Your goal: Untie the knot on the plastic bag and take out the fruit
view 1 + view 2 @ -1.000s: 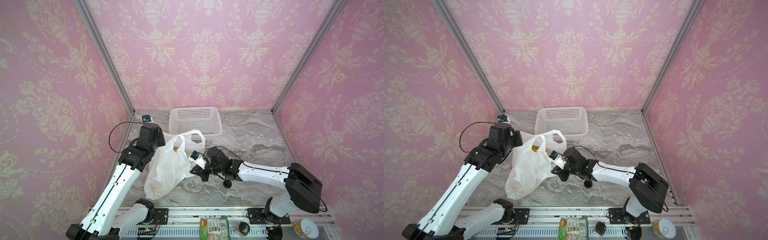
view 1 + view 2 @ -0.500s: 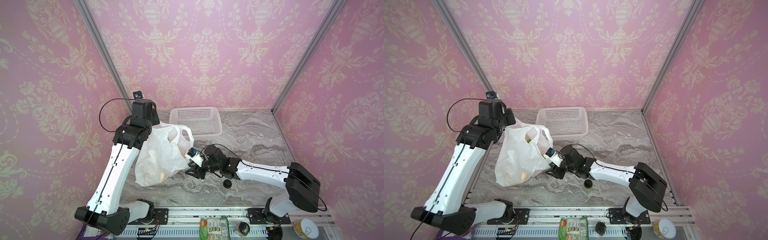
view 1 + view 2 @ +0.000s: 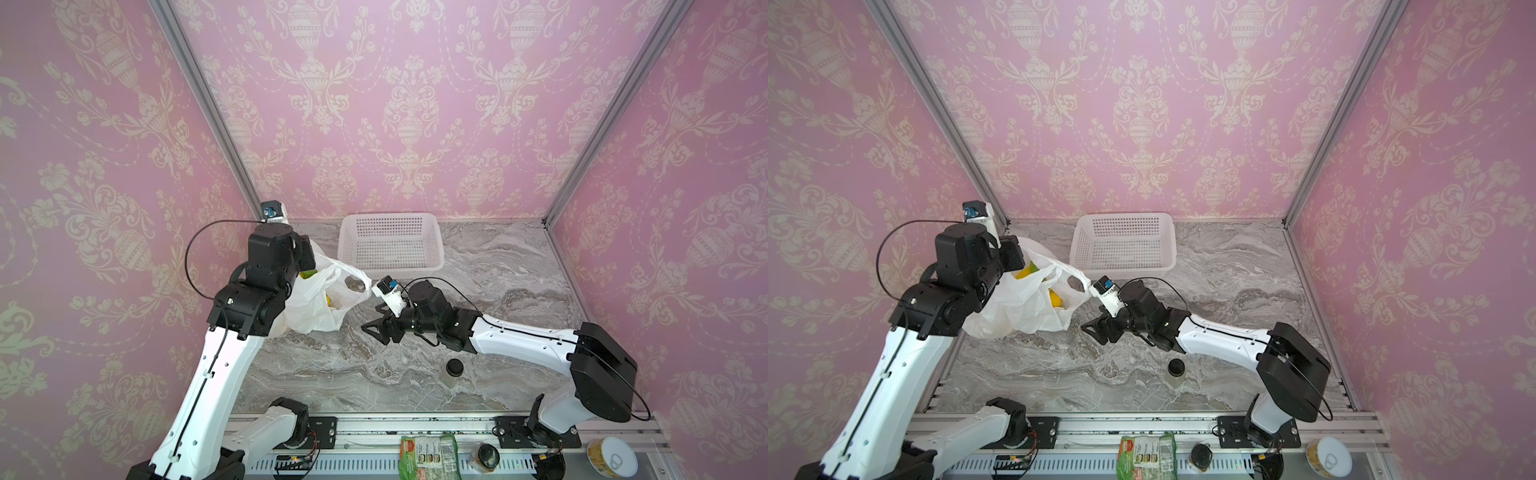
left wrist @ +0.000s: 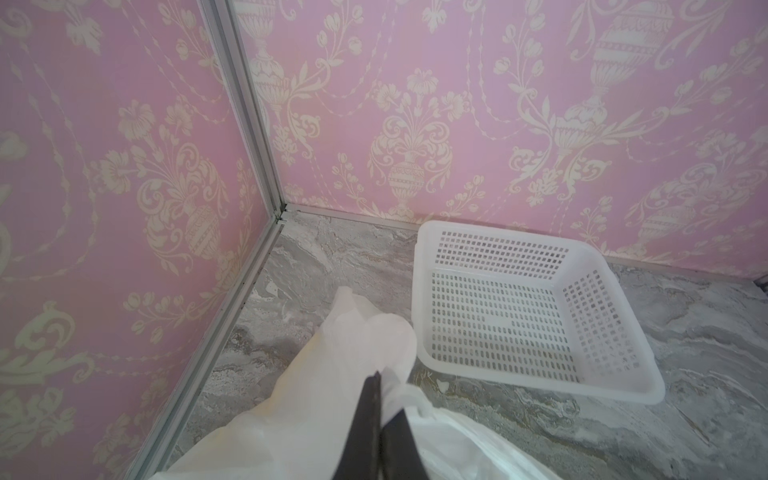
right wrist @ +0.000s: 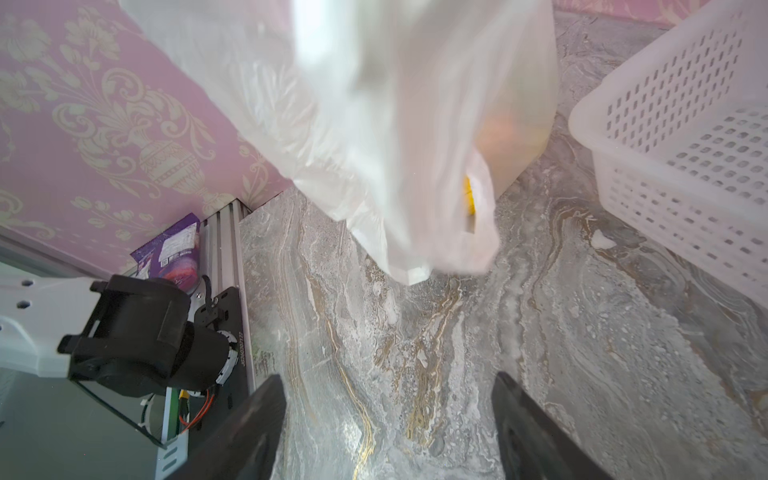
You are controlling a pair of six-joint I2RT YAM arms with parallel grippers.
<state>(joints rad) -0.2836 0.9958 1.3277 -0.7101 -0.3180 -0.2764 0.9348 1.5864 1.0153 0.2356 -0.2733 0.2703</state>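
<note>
My left fingers pinch the thin translucent white plastic bag up by the left wall, mouth gaping: untying looks done. My right fingers stand wide, empty; the yellow fruit is still inside.

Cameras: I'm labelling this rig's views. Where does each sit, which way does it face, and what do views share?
Top views: high above the front rail, looking down and back over the table; left arm, right arm, bag and basket show.
Left wrist: on the left arm, facing the back-left corner and basket; left gripper shut on the bag.
Right wrist: low on the right arm, facing the bag; right gripper open, left arm's base joint beyond.
Shared: every view shows bag and basket.
</note>
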